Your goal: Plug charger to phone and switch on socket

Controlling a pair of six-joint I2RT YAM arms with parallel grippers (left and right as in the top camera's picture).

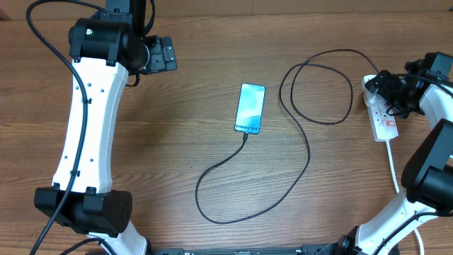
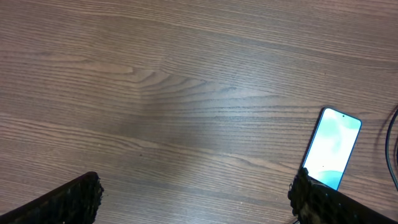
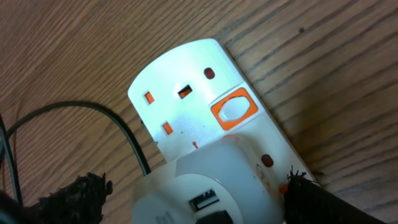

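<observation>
Your right tool (image 3: pixel 196 186) straddles the socket's (image 3: pixel 186 87) far end, wide. Your left tool (image 2: pixel 193 190) hangs wide over the counter (image 2: pixel 155 93), far left.

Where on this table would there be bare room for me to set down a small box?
Widest bare wood lies between the left arm and the phone. Also free: the patch between the charger loop and white cord. Crowded around the socket, under the right gripper.

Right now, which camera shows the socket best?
Right wrist: the socket fills the frame, orange-rimmed switch clear. Overhead shows it small, partly under the right tool. Left wrist misses it.
</observation>
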